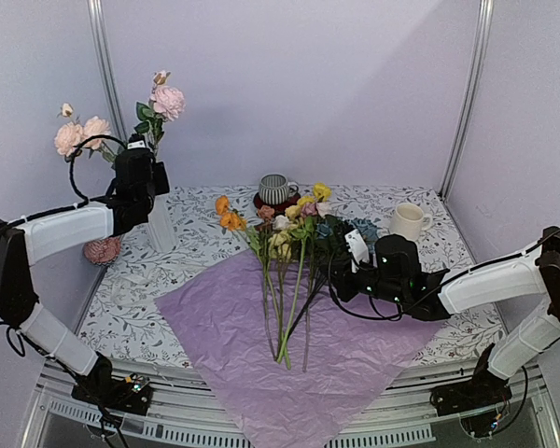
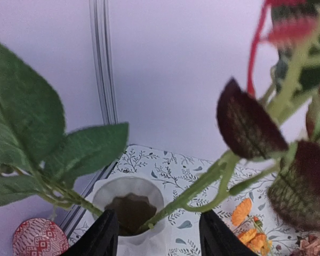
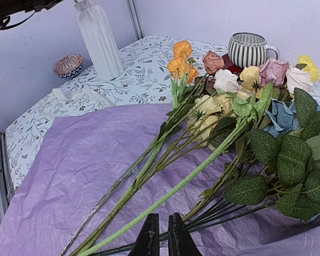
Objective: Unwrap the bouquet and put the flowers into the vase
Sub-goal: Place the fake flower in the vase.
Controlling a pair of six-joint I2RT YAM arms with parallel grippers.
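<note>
Two leafy stems point(image 2: 197, 186) carrying pink roses point(image 1: 168, 101) stand in the ribbed white vase point(image 1: 161, 231) at the far left of the patterned surface point(image 1: 196, 247). They splay left and right from its mouth, probably because the narrow neck holds only their lower ends. The left end effector point(image 2: 157, 232) hangs directly above that mouth with its fingers apart, both near the stems and holding nothing, a pose that fits the release of a stem. The other flowers point(image 1: 285, 271) lie fanned on the opened lilac tissue paper point(image 1: 215, 317), blooms toward the back and cut ends toward the arms, which puts the bare stems within reach. The right end effector point(image 3: 164, 240) sits low over the stems just below the blooms with its fingers together; whether a thin stem is pinched between them cannot be told. The grey striped mug point(image 1: 276, 189), the cream mug point(image 1: 408, 222) and the small red-patterned bowl point(image 3: 68, 65) near the vase show no flowers in them; the vase alone is in use.
</note>
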